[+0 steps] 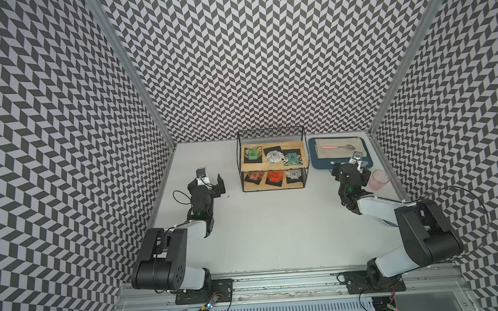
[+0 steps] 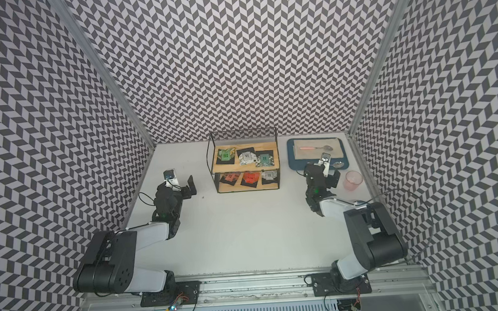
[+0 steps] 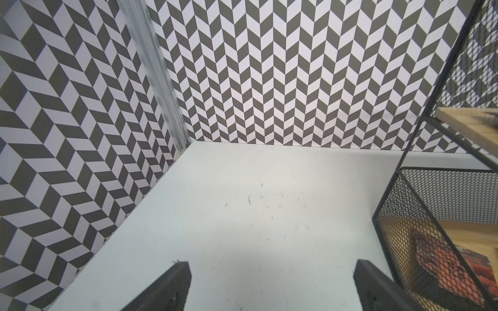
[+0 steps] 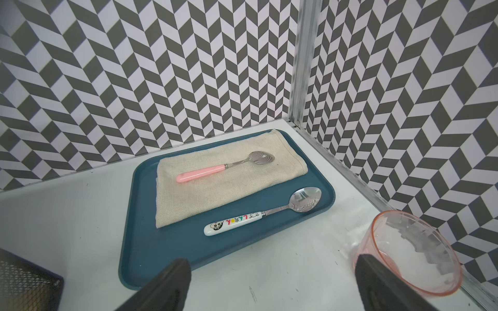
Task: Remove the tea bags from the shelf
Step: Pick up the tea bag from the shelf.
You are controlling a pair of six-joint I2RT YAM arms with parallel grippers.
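Observation:
The shelf, black wire with two wooden boards, stands against the back wall. On its top board lie a green tea bag, a white one and a teal one. The lower board carries a pink one, an orange-red one and a silver one. My left gripper is open and empty over bare table, left of the shelf's mesh side. My right gripper is open and empty, right of the shelf.
A blue tray at the back right holds a beige cloth, a pink-handled spoon and a white-handled spoon. A pink plastic cup stands by the right wall, close to one right finger.

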